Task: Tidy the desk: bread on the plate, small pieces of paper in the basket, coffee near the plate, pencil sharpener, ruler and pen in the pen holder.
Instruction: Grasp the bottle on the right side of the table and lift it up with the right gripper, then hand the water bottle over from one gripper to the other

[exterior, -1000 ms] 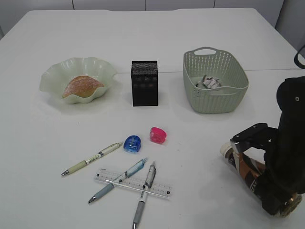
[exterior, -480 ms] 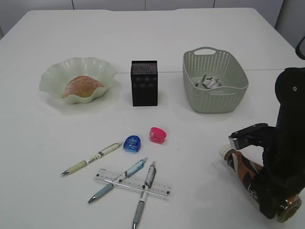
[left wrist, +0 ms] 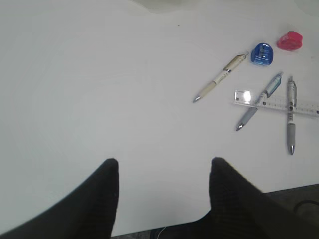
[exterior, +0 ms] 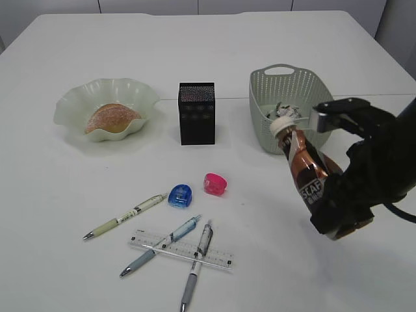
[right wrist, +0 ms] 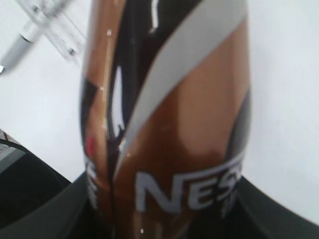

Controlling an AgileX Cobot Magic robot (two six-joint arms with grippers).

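Coffee is the step in hand: the coffee bottle (exterior: 305,166) hangs above the bench (exterior: 273,260), tilted with its cap toward the basket (exterior: 292,110), clamped low on its body by the right gripper (exterior: 335,208), whose jaws are closed on it. By my reading the next move calls for a long carry leftward past the pen holder (exterior: 197,112) to a bare patch beside the plate (exterior: 75,107), then righting the bottle so it stands. The plate already holds the bread (exterior: 110,117), and the basket has crumpled paper (exterior: 284,112) in it.

Left gripper (left wrist: 164,167) hovers over bare bench with its jaws wide apart and nothing between them.

Smaller things wait in front: the ruler (exterior: 181,249) with two pens (exterior: 198,257) lying across it, a third pen (exterior: 125,216) just left of them, then the blue sharpener (exterior: 181,195) and pink sharpener (exterior: 215,184) side by side.

On the bottle, the right wrist view reads "NES" in white letters, the rest cut off.
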